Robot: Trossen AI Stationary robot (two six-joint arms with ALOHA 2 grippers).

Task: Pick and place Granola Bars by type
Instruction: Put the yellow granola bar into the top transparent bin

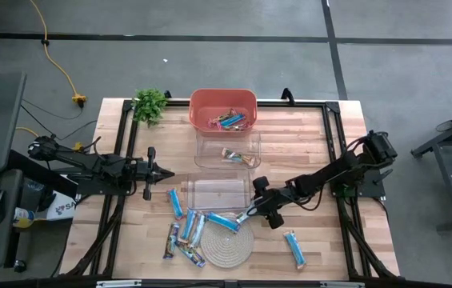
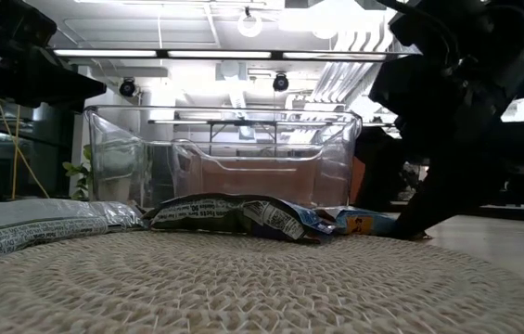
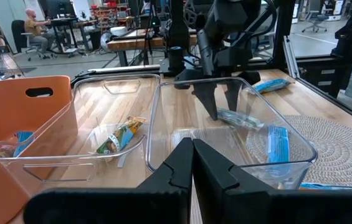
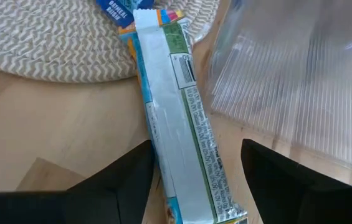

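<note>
Right tool (image 1: 249, 214): low over the worktop (image 1: 322, 144), just off the near right corner of the near clear bin; its fingers (image 4: 123, 180) stand apart on either side of one bar, touching neither side of it as far as the wrist view shows.
Bar under the right tool (image 4: 179, 124): lying flat on the wood with its pale back seam up, one end reaching the edge of the coaster (image 4: 57, 43).
Left tool (image 1: 168, 174): near the worktop's left edge, about midway along it, pointing toward the bins; its fingers (image 3: 182, 165) are pressed together with nothing between them.
Granola Bars (image 1: 187, 230): most lie loose in the near middle of the worktop, a light-blue cluster just left of the coaster and partly on it.
Lone blue bar (image 1: 294, 248): apart from the rest, toward the near right corner.
Near clear bin (image 1: 219, 193): centre of the worktop; holds nothing that can be made out from above.
Middle clear bin (image 1: 227, 149): behind the near one, with one multicoloured bar (image 1: 238, 157) inside.
Orange bin (image 1: 222, 110): at the far edge, holding a few bars (image 1: 230, 121).
Plant (image 1: 150, 104): small and green, near the far left corner.
Room beyond: a seated person (image 3: 33, 25) at a desk.
</note>
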